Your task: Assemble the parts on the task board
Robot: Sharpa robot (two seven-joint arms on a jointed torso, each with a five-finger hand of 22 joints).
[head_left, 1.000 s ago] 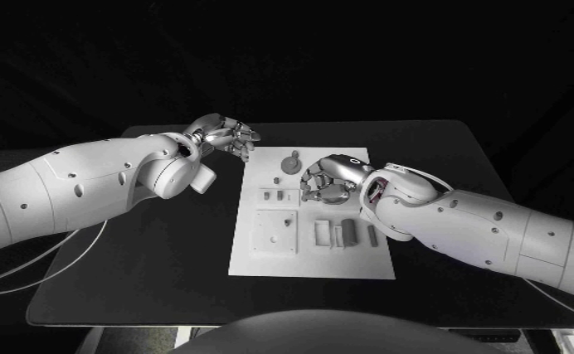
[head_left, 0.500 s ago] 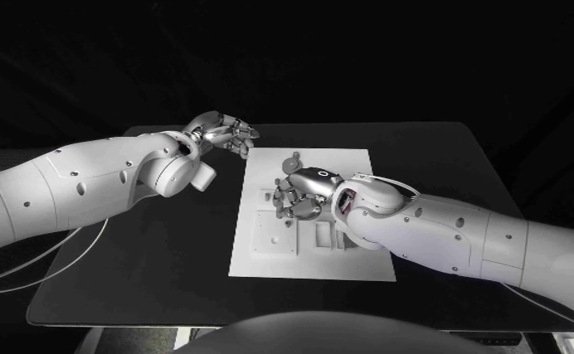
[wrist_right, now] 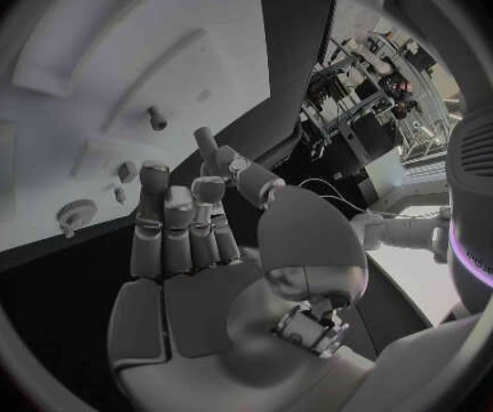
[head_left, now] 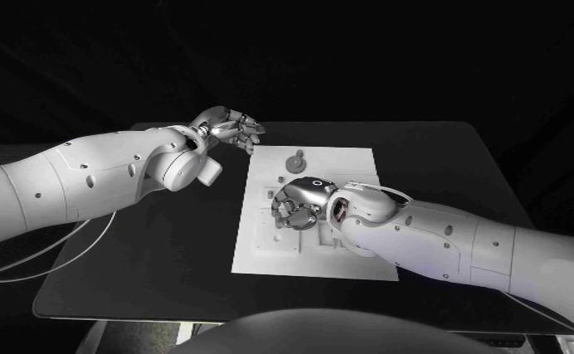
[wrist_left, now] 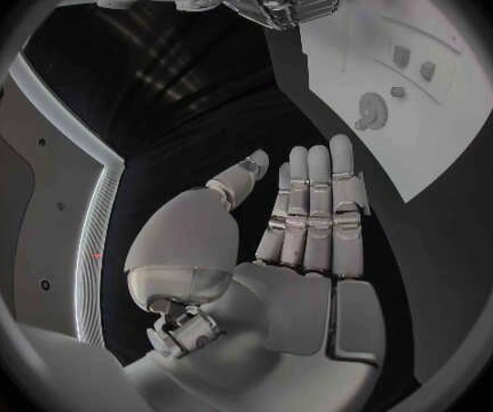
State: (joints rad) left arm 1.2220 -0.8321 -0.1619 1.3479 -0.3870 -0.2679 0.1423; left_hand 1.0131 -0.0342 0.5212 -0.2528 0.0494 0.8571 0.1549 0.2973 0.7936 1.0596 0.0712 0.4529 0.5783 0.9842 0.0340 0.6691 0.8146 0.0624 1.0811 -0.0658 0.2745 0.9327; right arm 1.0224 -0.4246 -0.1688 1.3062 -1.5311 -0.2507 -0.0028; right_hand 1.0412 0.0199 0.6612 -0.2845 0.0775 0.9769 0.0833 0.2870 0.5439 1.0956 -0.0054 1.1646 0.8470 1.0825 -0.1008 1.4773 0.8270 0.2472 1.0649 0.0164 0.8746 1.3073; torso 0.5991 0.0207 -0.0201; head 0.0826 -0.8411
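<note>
The right hand's fingers (wrist_right: 172, 224) are curling slightly and standing close together, holding a small grey cylinder against the thumb, as the right hand (head_left: 299, 202) is hovering palm-down over the middle of the task board (head_left: 359, 267). The left hand's fingers (wrist_left: 315, 206) are lying straight and side by side with the thumb set off, gripping nothing; the left hand (head_left: 230, 129) is hanging over the black table (head_left: 156, 263) just beyond the board's far left corner. The white board is lying in the middle of the table. A round grey part (head_left: 295, 160) is sitting near its far edge, and small grey parts (wrist_right: 123, 171) are standing on the board near the right hand's fingertips.
</note>
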